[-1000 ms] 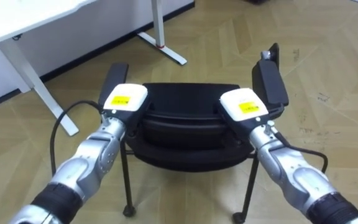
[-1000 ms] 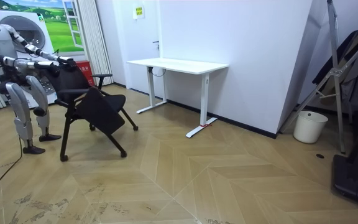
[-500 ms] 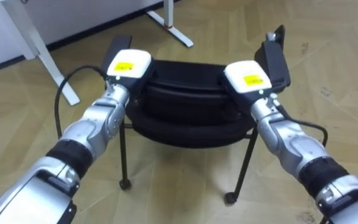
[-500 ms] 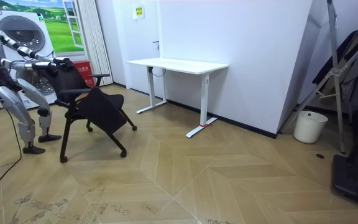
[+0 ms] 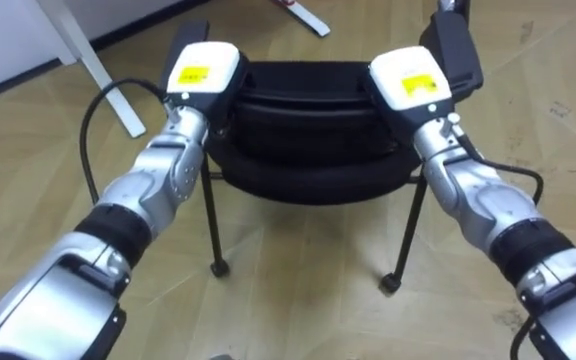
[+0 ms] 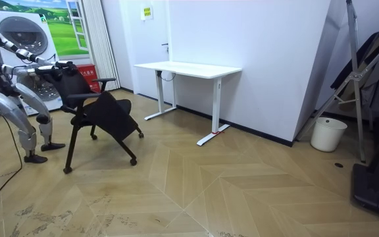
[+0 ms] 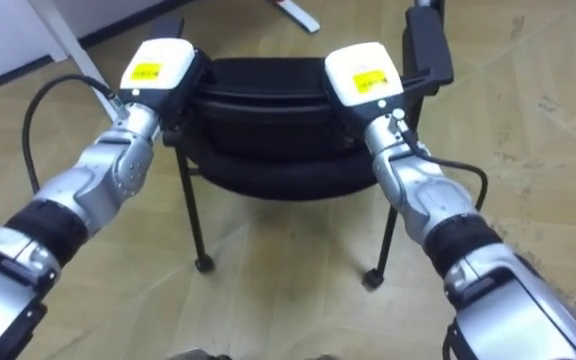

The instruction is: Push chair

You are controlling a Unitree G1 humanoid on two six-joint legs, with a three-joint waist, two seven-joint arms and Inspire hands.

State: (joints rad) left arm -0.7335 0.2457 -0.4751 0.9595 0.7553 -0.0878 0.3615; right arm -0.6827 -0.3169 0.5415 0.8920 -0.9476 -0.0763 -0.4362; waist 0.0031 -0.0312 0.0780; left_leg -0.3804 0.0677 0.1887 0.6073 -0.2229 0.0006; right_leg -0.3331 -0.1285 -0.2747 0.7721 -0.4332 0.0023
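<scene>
The chair (image 5: 313,150) is standing on the wooden floor (image 5: 298,300) in the upper middle of the left eye view. Its black backrest is running crosswise, left to right, directly ahead of both arms. The left hand (image 5: 203,70) is sitting at the backrest's upper left end and the right hand (image 5: 410,78) at its upper right end. Neither is nearer, and together they are bracketing the long axis evenly. The backs of both hands are facing the camera and the fingers are lying hidden beyond the backrest's top edge, so I cannot tell whether they are curled round it or pressing flat.

In the room view the robot is standing at the left edge of the frame behind the chair, arms reaching forward to it. The white table (image 6: 188,68) is standing well apart, toward the middle. A straight push would likely be calling for equal pressure from both hands, toward the top of the eye views.
</scene>
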